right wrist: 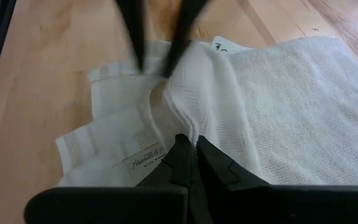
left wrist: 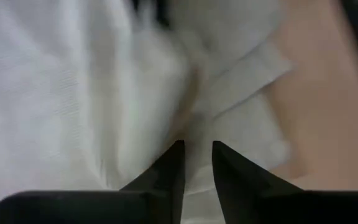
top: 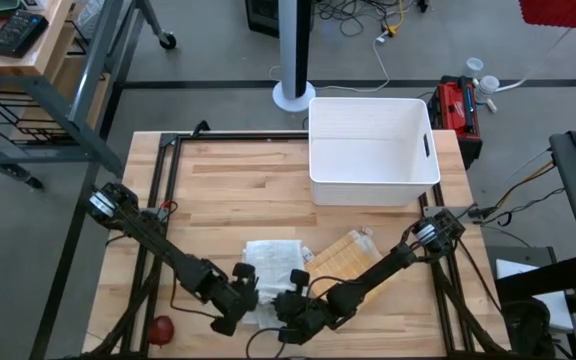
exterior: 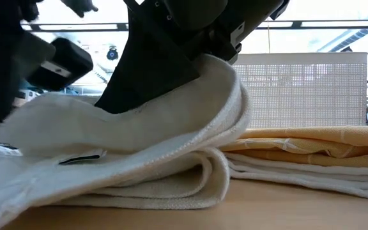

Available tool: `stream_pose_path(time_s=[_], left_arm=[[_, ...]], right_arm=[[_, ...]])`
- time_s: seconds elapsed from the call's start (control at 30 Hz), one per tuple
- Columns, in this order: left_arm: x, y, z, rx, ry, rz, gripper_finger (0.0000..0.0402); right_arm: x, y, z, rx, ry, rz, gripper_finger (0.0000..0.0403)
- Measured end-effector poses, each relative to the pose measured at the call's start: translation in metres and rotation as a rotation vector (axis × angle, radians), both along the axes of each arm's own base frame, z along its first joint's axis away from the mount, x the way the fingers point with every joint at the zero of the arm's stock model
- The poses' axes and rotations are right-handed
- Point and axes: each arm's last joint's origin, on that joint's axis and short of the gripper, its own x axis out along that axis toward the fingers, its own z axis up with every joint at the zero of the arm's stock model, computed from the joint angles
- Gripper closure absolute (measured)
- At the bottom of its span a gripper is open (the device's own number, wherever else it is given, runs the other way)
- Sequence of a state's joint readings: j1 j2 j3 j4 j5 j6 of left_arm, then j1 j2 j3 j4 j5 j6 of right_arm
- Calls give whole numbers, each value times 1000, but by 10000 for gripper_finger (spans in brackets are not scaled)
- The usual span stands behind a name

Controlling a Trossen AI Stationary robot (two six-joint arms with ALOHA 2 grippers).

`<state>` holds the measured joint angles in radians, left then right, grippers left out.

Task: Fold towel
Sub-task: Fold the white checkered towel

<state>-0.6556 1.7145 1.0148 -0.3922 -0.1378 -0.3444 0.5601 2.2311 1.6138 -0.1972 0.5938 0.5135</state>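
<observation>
Right gripper (right wrist: pixel 194 146) is pinching the white towel (top: pixel 268 262); left gripper (left wrist: pixel 197 152), fingers slightly apart, is hovering over it.

A sewn label (right wrist: pixel 146 163) on the white towel (right wrist: pixel 291 106), its print too blurred to read.

Even, bright indoor light covers the table (top: pixel 268 175) in the high view, with soft faint shadows. The low view is backlit: bright ceiling light strips (exterior: pixel 299 24) glare behind dark, silhouetted arms. In the left wrist view the white towel (left wrist: pixel 73 93) is smeared and out of focus. The right wrist view shows motion blur on the far gripper's fingers (right wrist: pixel 132 31).
</observation>
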Motion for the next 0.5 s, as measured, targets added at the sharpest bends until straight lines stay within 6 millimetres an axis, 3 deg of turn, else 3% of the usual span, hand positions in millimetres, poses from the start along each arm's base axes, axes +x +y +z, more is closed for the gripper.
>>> stream_pose_path(time_s=[0.27, 0.37, 0.5], left_arm=[[11, -17, 24, -283, -33, -64, 383], [15, -18, 32, -247, -87, -52, 398], [13, -11, 29, -64, -107, -13, 393]], right_arm=[[1, -1, 0, 1, 0, -3, 400], [1, -1, 0, 2, 0, -4, 400], [1, -1, 0, 3, 0, -4, 400]])
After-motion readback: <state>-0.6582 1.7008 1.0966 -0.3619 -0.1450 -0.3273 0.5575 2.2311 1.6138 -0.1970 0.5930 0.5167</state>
